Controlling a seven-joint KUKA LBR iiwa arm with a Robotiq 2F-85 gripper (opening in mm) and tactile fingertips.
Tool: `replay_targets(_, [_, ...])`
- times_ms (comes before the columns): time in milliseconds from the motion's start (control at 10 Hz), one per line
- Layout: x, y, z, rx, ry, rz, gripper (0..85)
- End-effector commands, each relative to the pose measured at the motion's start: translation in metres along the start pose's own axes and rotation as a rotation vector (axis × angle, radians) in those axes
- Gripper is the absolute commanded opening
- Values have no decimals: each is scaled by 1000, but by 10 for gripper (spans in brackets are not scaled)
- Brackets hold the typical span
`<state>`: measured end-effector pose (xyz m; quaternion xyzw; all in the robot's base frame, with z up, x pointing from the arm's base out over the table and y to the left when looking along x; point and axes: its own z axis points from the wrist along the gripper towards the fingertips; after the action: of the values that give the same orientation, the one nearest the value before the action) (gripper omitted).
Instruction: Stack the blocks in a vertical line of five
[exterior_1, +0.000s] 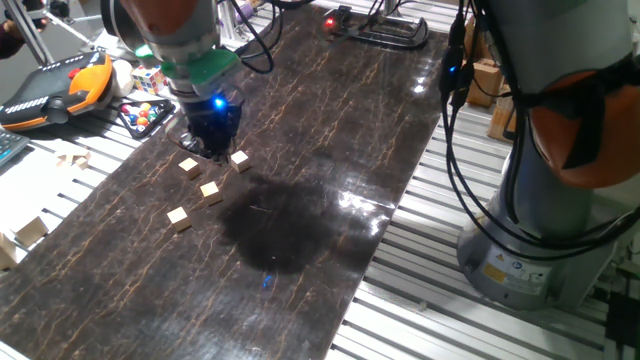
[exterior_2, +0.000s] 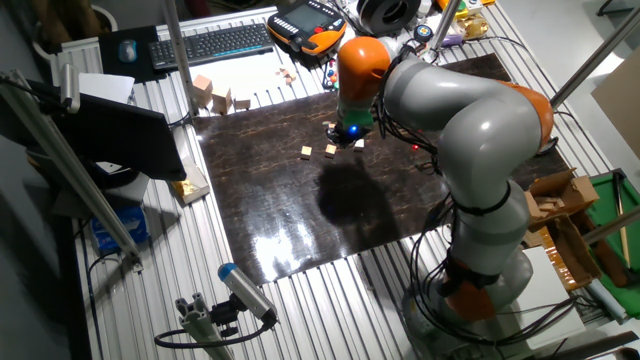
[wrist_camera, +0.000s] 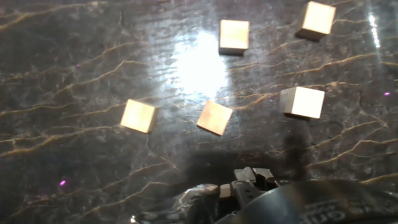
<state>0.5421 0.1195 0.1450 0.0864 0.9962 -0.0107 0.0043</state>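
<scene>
A robotics lab: a large grey-and-orange industrial arm (exterior_2: 470, 130) bolted onto a ribbed aluminium-slat table (exterior_2: 300, 300) topped with a dark marble-patterned board (exterior_1: 250, 200). At the far edge lie an orange-and-black teach pendant (exterior_2: 305, 25) and a black keyboard (exterior_2: 210, 42), with loose black cables (exterior_1: 470, 190) trailing.

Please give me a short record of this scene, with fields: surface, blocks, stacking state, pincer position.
surface: dark marbled table top
blocks: five small tan blocks, all visible in the hand view
stacking state: none stacked; every block lies apart on the table top
pincer position: pincer low above the table top, beside the blocks; it holds nothing
pincer opening: shut
</scene>
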Motion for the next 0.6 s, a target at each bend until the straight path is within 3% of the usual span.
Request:
replay_targets(0, [0, 0, 0, -9, -3, 12, 7])
replay_targets(300, [0, 0, 0, -31, -2, 6, 7])
replay_targets(500, [0, 0, 0, -4, 10, -45, 7])
